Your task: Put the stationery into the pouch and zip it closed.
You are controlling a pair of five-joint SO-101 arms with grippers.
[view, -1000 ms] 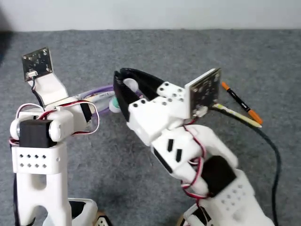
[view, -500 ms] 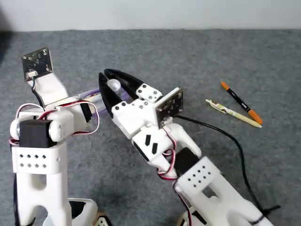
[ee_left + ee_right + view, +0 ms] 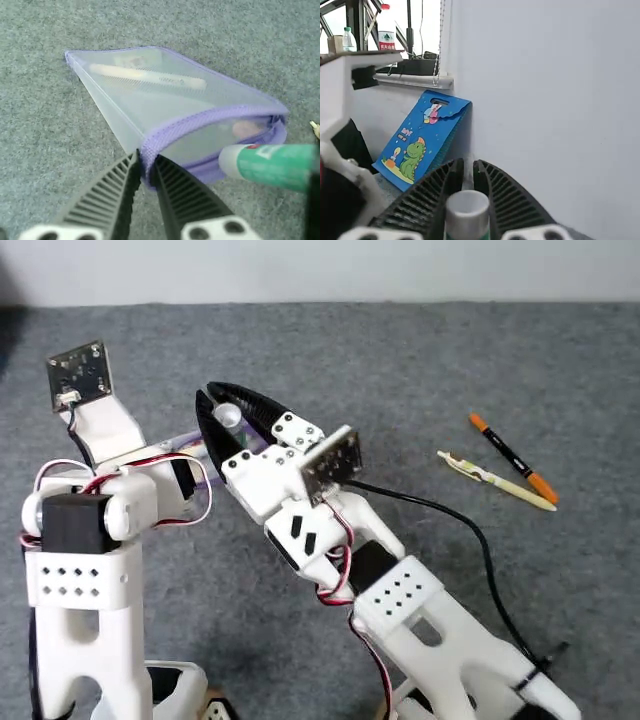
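On the grey mat (image 3: 400, 370) we see the clear pouch (image 3: 165, 100) with its purple zip edge lying flat, its mouth gaping at one end. Through its wall we make out a cream pen (image 3: 150, 77) and, near the mouth, a pinkish lump (image 3: 245, 129) too blurred for us to name. The left gripper (image 3: 144, 159) is pinched tight on the zip edge at a corner of the mouth. The right gripper (image 3: 467, 167) is clamped on a green glue stick (image 3: 270, 166), whose white end sits just beside the opening. We cannot tell whether it is inside the lip, and the stick's other end is cut off at the frame's edge. From above, the arms cover most of the pouch, and we get just a purple sliver. Well apart from it lie an orange-tipped marker (image 3: 510, 460) and a pale pen (image 3: 497, 480), close together.
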